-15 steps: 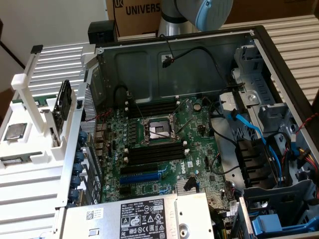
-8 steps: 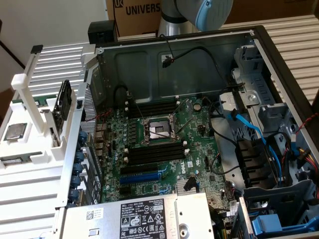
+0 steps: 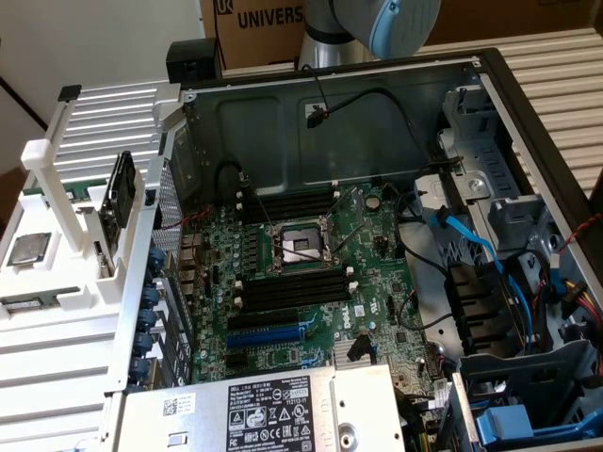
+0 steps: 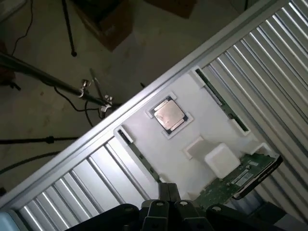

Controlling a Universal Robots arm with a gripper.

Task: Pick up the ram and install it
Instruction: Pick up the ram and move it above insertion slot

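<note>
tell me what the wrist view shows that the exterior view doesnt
Wrist view: the shut gripper with nothing in it, and a floor with stand legs. Exterior view: the open computer case, its motherboard, black memory slots and power supply. Shared: the white holder carrying the processor chip, the expansion card and ram sticks seated in it.

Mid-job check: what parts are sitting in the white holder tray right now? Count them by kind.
Ram sticks: 2
Processor chip: 1
Expansion card: 1
Total: 4
</note>
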